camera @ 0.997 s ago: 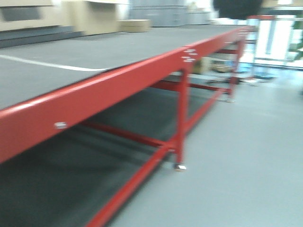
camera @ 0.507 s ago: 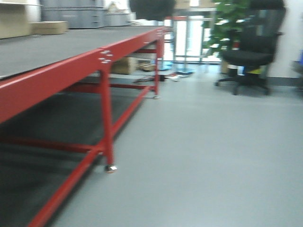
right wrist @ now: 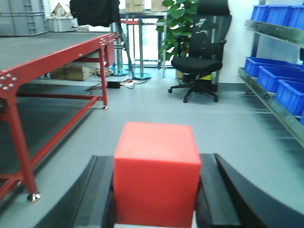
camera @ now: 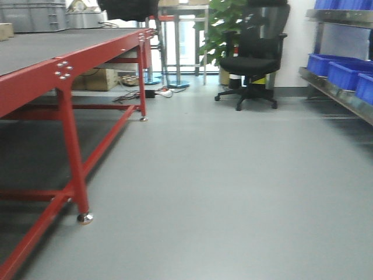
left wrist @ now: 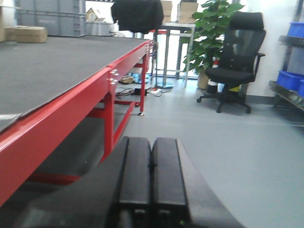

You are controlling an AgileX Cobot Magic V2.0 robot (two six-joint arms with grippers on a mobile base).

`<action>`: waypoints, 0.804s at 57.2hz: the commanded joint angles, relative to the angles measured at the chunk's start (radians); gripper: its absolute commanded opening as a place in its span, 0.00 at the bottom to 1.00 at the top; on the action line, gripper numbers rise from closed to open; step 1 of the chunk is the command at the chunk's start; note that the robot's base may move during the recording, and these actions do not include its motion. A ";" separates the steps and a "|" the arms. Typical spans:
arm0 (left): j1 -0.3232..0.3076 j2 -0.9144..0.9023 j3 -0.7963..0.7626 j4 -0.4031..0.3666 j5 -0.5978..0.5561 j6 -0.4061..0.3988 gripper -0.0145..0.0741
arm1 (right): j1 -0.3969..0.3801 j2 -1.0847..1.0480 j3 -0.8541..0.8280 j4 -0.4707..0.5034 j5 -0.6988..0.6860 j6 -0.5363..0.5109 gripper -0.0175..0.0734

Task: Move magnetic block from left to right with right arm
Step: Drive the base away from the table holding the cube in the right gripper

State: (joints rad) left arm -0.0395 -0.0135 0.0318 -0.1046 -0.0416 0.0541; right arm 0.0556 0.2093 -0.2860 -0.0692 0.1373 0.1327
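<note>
The magnetic block (right wrist: 156, 175), a bright-red cube, fills the lower middle of the right wrist view, clamped between the two black fingers of my right gripper (right wrist: 156, 190), held above the grey floor. In the left wrist view my left gripper (left wrist: 151, 178) has its two black fingers pressed together with nothing between them. Neither gripper nor the block appears in the front view.
A long red-framed table (camera: 35, 81) with a dark grey top runs along the left, its foot (camera: 85, 219) on the floor. A black office chair (camera: 252, 61) and a plant (camera: 218, 29) stand ahead. Blue bins (camera: 344, 70) line shelves at right. Cardboard boxes (left wrist: 28, 34) sit on the table's far end.
The front view has swung to the right: the table slid to the left edge of the picture, and the chair, plant and blue bins came into sight.
</note>
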 commanded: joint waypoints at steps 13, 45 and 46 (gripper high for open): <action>-0.004 -0.005 0.008 -0.005 -0.090 -0.002 0.02 | -0.008 0.015 -0.031 -0.010 -0.088 -0.005 0.51; -0.004 -0.005 0.008 -0.005 -0.090 -0.002 0.02 | -0.008 0.015 -0.031 -0.010 -0.088 -0.005 0.51; -0.004 -0.005 0.008 -0.005 -0.090 -0.002 0.02 | -0.008 0.015 -0.031 -0.010 -0.088 -0.005 0.51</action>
State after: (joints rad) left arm -0.0395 -0.0135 0.0318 -0.1046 -0.0416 0.0541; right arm 0.0556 0.2093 -0.2854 -0.0692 0.1373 0.1327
